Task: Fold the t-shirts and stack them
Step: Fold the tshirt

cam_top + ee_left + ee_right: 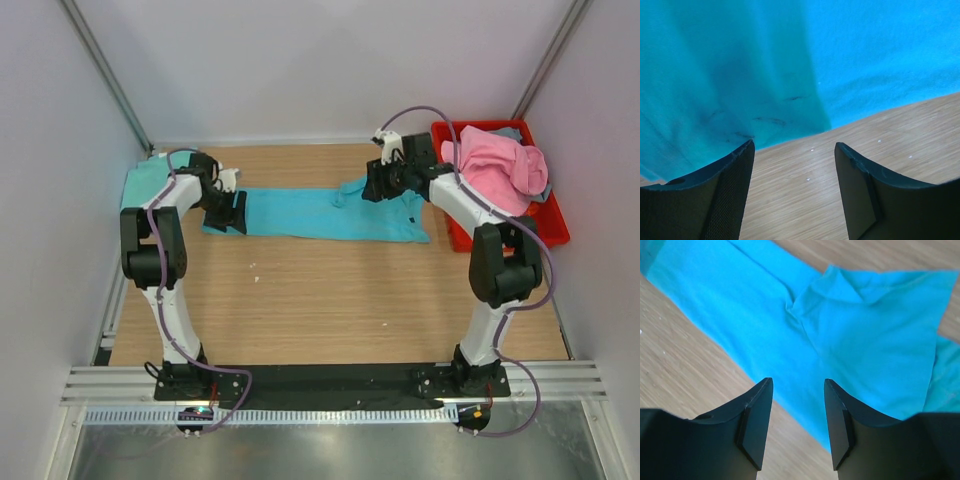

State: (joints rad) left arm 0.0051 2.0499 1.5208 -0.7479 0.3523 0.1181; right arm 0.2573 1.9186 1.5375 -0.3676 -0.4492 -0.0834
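Observation:
The turquoise-blue t-shirt (325, 214) lies folded into a long strip across the far middle of the table; it also shows in the left wrist view (790, 65) and the right wrist view (850, 330). My left gripper (232, 210) is open and empty over the strip's left end, with bare wood between its fingers. My right gripper (375, 183) is open and empty over the right end, above the cloth's edge. The mint-green t-shirt (145, 183) lies at the far left. The pink t-shirt (495, 170) lies heaped on the grey-blue one (505, 131) in the bin.
The red plastic bin (552, 222) stands at the far right, next to the right arm. White walls enclose the table on three sides. Bare wooden table (330, 300) stretches in front of the strip.

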